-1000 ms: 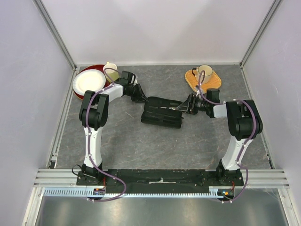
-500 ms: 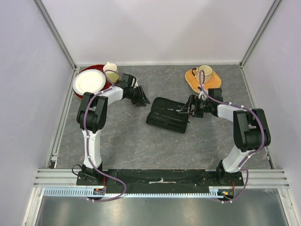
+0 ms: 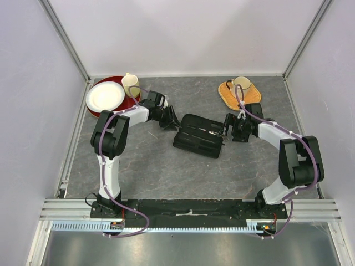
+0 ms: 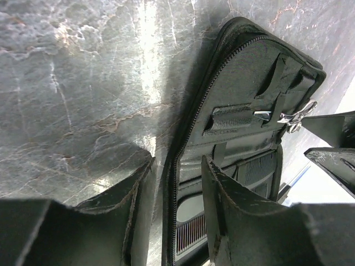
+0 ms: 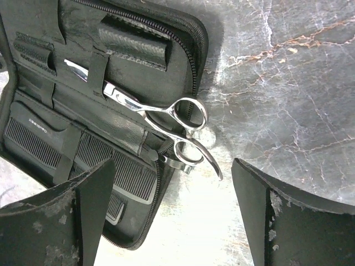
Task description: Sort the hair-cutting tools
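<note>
My right tool (image 5: 172,221) is wide open and holds nothing. Just in front of it lie the silver scissors (image 5: 166,119). Their ring handles point back at my tool and stick out over the zip edge of the black zip case (image 5: 183,33). The blades run away from the tool and even more to the left, tucked under a strap (image 5: 97,72) inside the case. So the long line of the scissors goes out from my right tool at a slant, more to the left than straight ahead, rings first. I see one pair for sure. A second pair may lie under it, but I cannot tell.

Beside the scissors, a black comb (image 5: 122,174) sits in the case pockets, lying along the side of the case.

My left tool (image 4: 177,216) is open too, though not as wide, and it is empty. It hangs over the zip edge at the other end of the case. From there the scissors are at the far end, with the rings pointing away.

I think the right arm is the one to use, because it is nearer the rings.

From above, the case lies open on the desk (image 3: 155,166) between the two arms. A white plate (image 3: 105,95) and cup (image 3: 131,84) sit far left. A mug (image 3: 242,83) on an orange mat (image 3: 247,98) sits far right.
</note>
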Controlling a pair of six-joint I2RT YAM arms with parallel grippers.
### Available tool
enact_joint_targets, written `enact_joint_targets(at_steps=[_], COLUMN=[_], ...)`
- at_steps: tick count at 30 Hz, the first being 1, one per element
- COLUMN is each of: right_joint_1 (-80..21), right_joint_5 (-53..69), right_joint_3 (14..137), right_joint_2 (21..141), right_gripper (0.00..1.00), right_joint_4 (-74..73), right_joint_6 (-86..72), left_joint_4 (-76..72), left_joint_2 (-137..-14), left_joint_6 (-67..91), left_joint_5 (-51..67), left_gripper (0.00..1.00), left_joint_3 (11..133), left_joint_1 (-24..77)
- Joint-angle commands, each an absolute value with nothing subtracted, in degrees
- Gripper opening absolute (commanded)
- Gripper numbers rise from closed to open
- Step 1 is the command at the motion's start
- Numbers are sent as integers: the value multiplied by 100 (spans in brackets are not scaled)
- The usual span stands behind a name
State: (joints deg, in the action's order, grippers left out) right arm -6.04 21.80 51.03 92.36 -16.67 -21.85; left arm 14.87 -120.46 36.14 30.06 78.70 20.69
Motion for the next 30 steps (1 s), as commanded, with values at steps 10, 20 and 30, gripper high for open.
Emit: enact_joint_targets(at_steps=[10, 20, 30], right_joint_1=[-984, -1081, -1169], right_joint_5=[738, 405, 149], right_joint_3=[5677, 6336, 6732], right_joint_2=[9114, 9729, 10081], right_gripper=[63, 50, 44], right_joint_4=[-1749, -2144, -2812], right_joint_6=[-2487, -2716, -2628], left_joint_4=[1846, 2338, 2347], left_joint_2=[-12041, -12234, -12340], left_joint_6=[2717, 1960, 2039], left_joint_5=[2866, 2813, 2918], left_gripper=[46, 47, 47], left_joint_3=[8217, 8842, 8859], left_joint_1=[2118, 2109, 2109])
